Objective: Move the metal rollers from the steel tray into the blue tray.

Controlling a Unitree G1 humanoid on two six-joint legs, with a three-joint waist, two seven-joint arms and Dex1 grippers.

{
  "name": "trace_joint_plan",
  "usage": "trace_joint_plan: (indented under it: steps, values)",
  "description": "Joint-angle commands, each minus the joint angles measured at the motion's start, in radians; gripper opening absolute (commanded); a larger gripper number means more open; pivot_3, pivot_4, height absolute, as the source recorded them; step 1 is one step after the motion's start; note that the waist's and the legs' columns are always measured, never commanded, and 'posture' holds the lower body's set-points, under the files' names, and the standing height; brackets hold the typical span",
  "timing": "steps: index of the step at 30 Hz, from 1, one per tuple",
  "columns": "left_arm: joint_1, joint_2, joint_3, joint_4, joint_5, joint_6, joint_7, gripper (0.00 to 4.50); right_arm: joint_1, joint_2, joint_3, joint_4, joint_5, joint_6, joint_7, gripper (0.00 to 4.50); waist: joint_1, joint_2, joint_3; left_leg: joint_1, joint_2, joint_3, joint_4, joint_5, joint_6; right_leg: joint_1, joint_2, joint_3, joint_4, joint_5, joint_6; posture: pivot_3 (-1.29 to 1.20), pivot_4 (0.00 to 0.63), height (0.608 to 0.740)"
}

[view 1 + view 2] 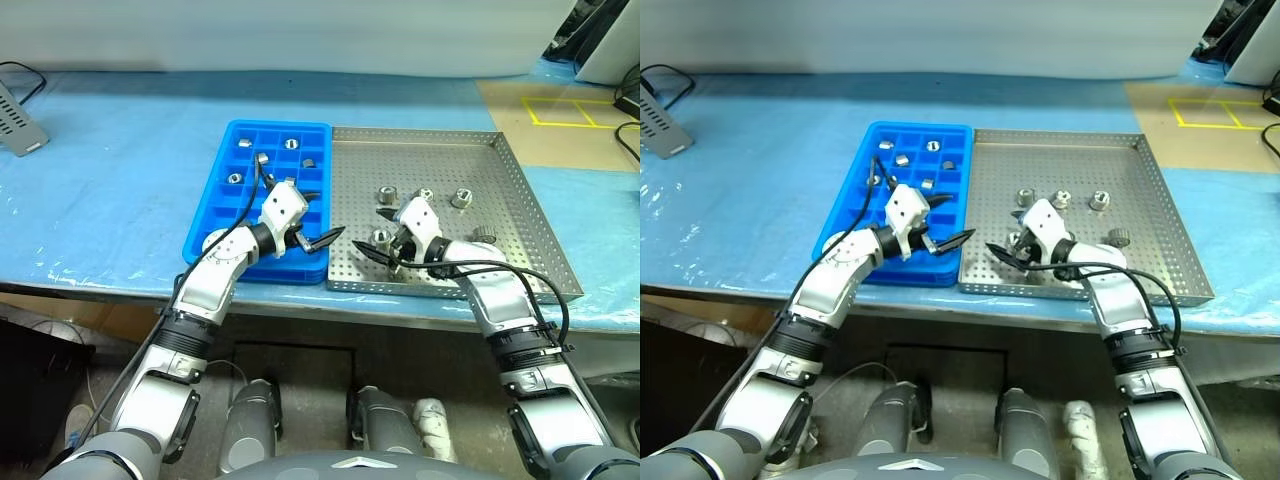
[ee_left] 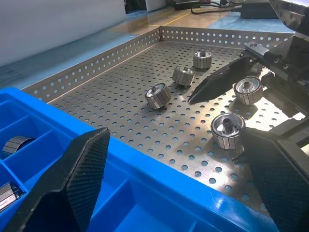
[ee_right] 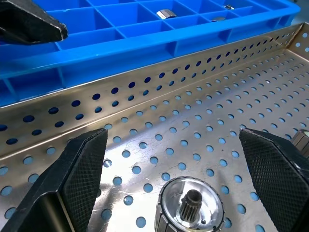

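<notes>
Right wrist view: right gripper (image 3: 174, 181) spread wide, empty, straddling a silvery toothed metal roller (image 3: 188, 205) on the perforated steel tray (image 3: 145, 121). Lower squarely, then close. Left gripper (image 1: 318, 238) wide apart, idle over the blue compartment tray (image 1: 225, 190).

Both arms are built of rounded silver-grey shells with black ribbed joint bands. Each wrist ends in a white boxy block, and a thin black cable loops from it back along the forearm. The left gripper (image 1: 322, 222) and right gripper (image 1: 375, 240) have black pointed fingers (image 2: 84, 166), seemingly cross-hatched on their inner faces.
</notes>
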Motion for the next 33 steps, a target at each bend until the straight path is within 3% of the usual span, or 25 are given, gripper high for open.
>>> trace_joint_plan:
  steps: [1,16,20,24,33]
  values:
    - [0.001,0.003,-0.002,-0.028,0.002,-0.014,0.001,4.49,-0.01,-0.009,-0.033,-0.035,0.03,-0.001,0.007,4.5,0.0,0.0,0.0,0.0,0.0,0.0,0.0,0.0,0.0,0.0,0.0,0.0,0.0,0.0,0.0,-0.09,0.15,0.74]
    - [-0.037,0.0,0.017,-0.017,-0.034,-0.013,-0.022,4.49,0.041,-0.032,-0.167,-0.154,0.188,0.109,0.0,4.5,0.0,0.0,0.0,0.0,0.0,0.0,0.0,0.0,0.0,0.0,0.0,0.0,0.0,0.0,0.0,-0.16,0.15,0.74]
    - [-0.113,-0.022,-0.006,0.038,-0.022,-0.009,-0.037,4.49,0.084,-0.056,-0.227,-0.238,0.182,0.138,-0.075,4.5,-0.002,0.0,0.0,0.0,0.0,0.0,0.0,0.0,0.0,0.0,0.0,0.0,0.0,0.0,0.0,-0.24,0.15,0.74]
    - [-0.266,-0.051,-0.009,0.195,0.002,-0.002,-0.039,4.49,0.166,-0.055,-0.279,-0.376,0.191,0.194,-0.163,4.5,-0.011,0.0,0.0,0.0,0.0,0.001,0.0,0.0,0.0,0.0,0.0,0.001,0.0,0.0,0.0,-0.32,0.15,0.74]
    - [-0.647,-0.141,0.022,0.804,0.086,-0.064,0.072,4.49,0.316,-0.04,-0.315,-0.551,0.184,0.264,-0.283,4.5,-0.07,0.0,0.0,-0.001,-0.001,0.002,0.0,-0.001,0.002,-0.001,0.0,0.002,-0.003,0.0,0.0,-0.44,0.15,0.74]
